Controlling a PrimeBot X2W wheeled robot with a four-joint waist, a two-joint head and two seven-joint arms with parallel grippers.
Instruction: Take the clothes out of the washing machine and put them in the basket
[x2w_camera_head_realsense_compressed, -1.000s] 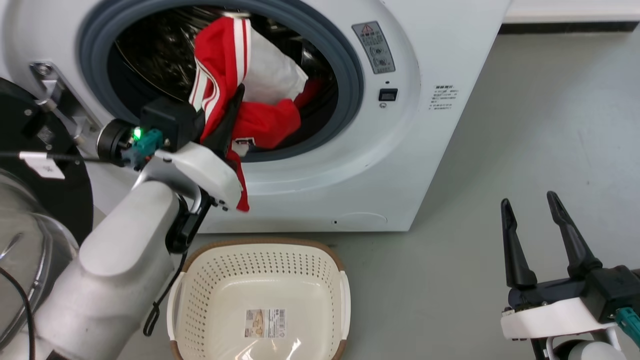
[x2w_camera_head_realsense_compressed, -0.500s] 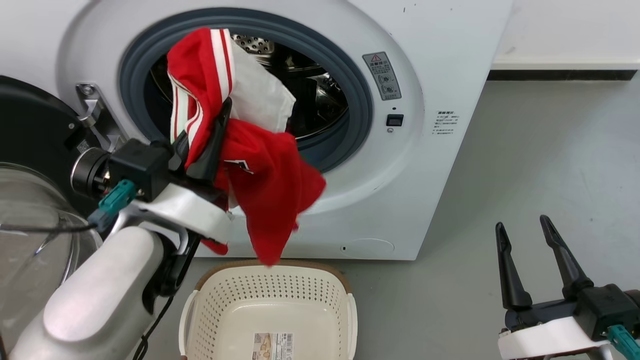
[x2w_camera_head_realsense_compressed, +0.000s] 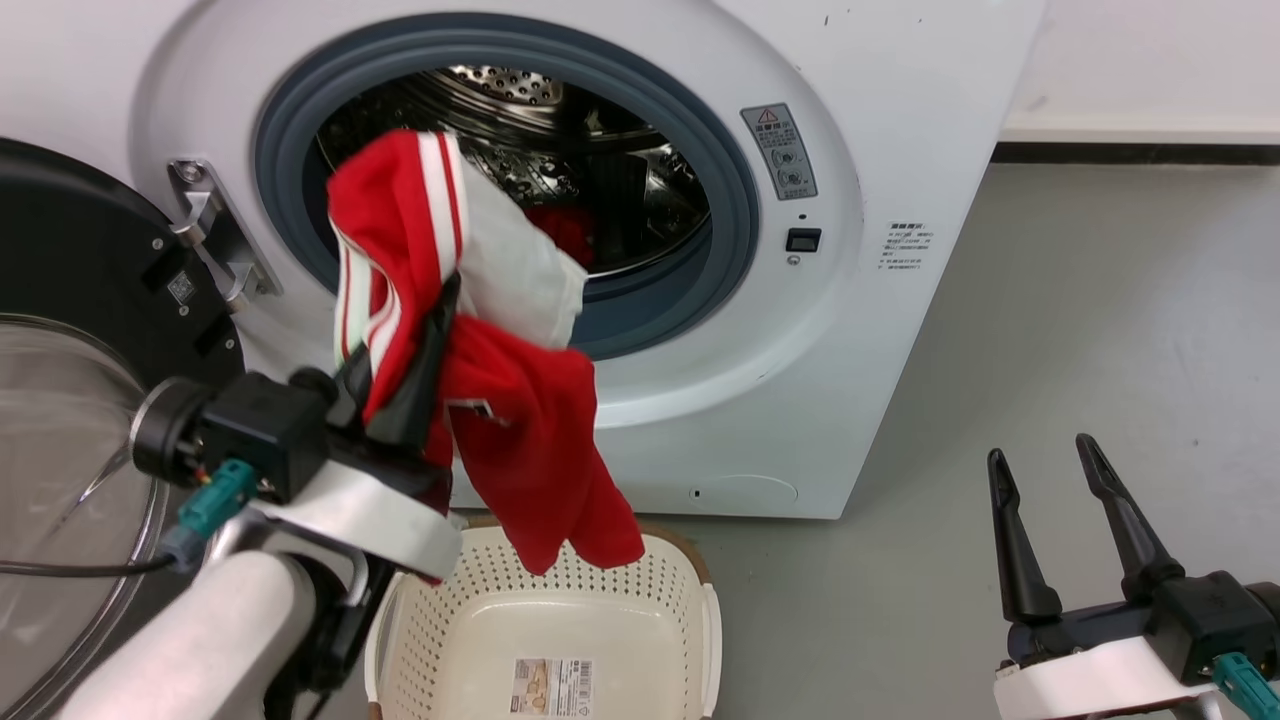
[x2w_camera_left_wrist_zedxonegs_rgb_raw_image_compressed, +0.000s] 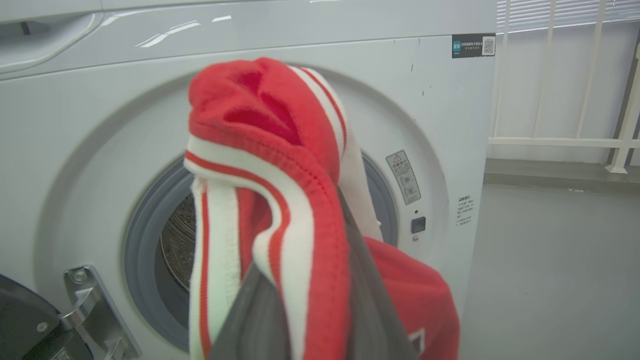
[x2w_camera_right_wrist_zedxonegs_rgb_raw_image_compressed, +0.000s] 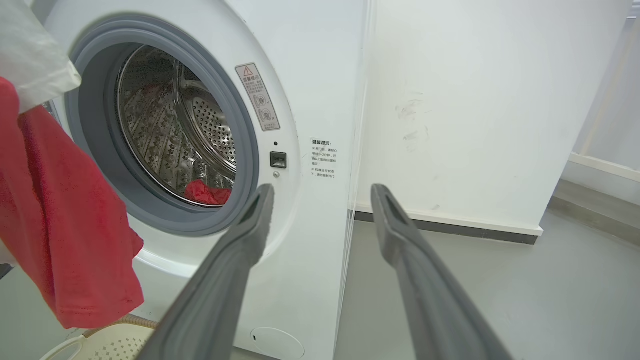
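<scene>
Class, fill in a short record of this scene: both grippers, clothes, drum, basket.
left gripper: shut on the red striped clothes, raised before the washing machine
right gripper: open, holding nothing
clothes: hanging from the left gripper, lower end over the basket's back rim
drum: another red piece lies inside
basket: on the floor, label visible on its bottom

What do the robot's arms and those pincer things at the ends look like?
The left tool and right tool each have two long, tapering dark fingers on a black boxy block above a white curved bracket, with a teal plug at the side. The left forearm is a smooth, pale rounded shell, with a thin black cable trailing nearby.
</scene>
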